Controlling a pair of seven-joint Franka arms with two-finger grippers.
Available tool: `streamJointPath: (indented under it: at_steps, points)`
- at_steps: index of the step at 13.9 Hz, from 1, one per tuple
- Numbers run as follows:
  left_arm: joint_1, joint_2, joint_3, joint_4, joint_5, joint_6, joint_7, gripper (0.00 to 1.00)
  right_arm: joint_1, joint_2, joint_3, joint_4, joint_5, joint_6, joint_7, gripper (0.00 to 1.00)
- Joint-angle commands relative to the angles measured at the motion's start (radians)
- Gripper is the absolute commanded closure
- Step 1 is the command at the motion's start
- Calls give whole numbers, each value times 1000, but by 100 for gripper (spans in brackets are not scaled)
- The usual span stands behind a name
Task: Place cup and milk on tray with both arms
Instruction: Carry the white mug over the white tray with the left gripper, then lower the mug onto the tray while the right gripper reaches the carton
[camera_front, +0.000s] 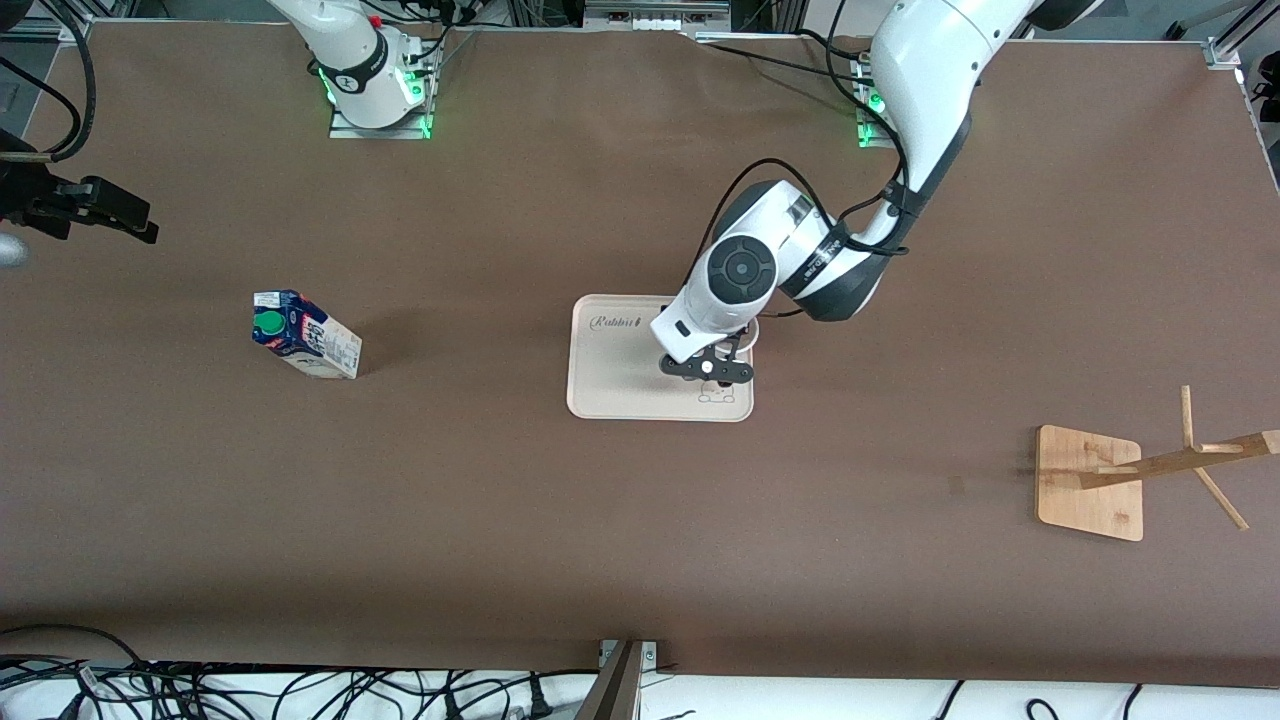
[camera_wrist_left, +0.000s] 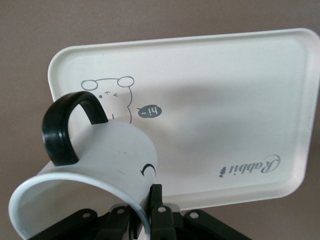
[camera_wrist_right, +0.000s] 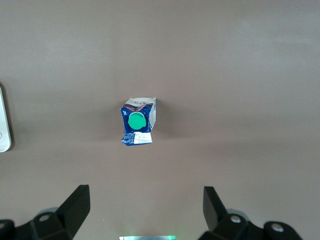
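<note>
My left gripper (camera_front: 708, 368) is shut on the rim of the white cup (camera_wrist_left: 115, 150), one finger (camera_wrist_left: 156, 200) outside the wall and one inside. It holds the cup over the cream tray (camera_front: 620, 380), at the end with the rabbit drawing; the tray also shows in the left wrist view (camera_wrist_left: 210, 100). The black handle (camera_wrist_left: 62, 130) and part of the smiley show. In the front view the hand hides most of the cup (camera_front: 750, 335). The milk (camera_front: 305, 335) stands on the table toward the right arm's end. My right gripper (camera_front: 125, 215) is open, high over the table, with the milk (camera_wrist_right: 138, 122) below it.
A wooden rack with a flat base (camera_front: 1090, 480) stands toward the left arm's end, nearer the front camera than the tray. Cables lie along the table's front edge (camera_front: 300, 690). A sliver of the tray's edge (camera_wrist_right: 4, 125) shows in the right wrist view.
</note>
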Motion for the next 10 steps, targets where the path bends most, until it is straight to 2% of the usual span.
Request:
streamJointPath:
  at_steps: [1,10]
  points:
    - [-23,41,11,39,45,-19,-41,100,-12,4,9,18,-2,-18,6,0]
    - [-31,73,12,42,42,-3,-52,100,-10,30,9,17,-2,-35,-1,0]
